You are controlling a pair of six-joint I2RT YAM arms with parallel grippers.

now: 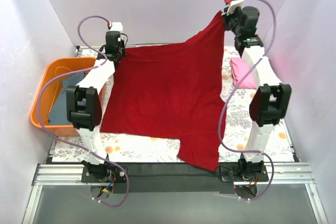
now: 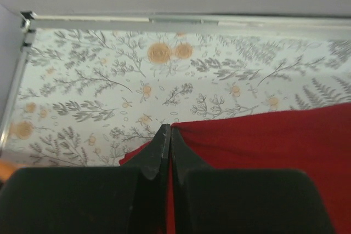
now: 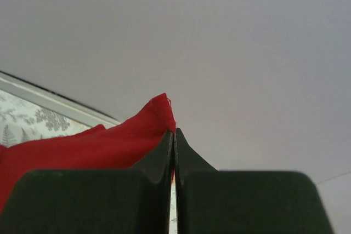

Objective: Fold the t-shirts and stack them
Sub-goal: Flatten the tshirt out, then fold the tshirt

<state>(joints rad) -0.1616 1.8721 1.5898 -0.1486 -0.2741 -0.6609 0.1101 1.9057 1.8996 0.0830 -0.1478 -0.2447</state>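
Note:
The dark red t-shirt is spread wide over the table, one near corner reaching the table's front edge. My left gripper is shut on its far left corner, well above the table near its back edge; the cloth shows pinched between the jaws. My right gripper is shut on the far right corner and holds it high against the back wall; the red cloth sticks up past the jaws. A folded pink t-shirt lies at the right. A grey-blue t-shirt lies in the basket.
An orange plastic basket stands on the table's left side. The floral tablecloth covers the table and also shows in the left wrist view. White walls close in the back and both sides.

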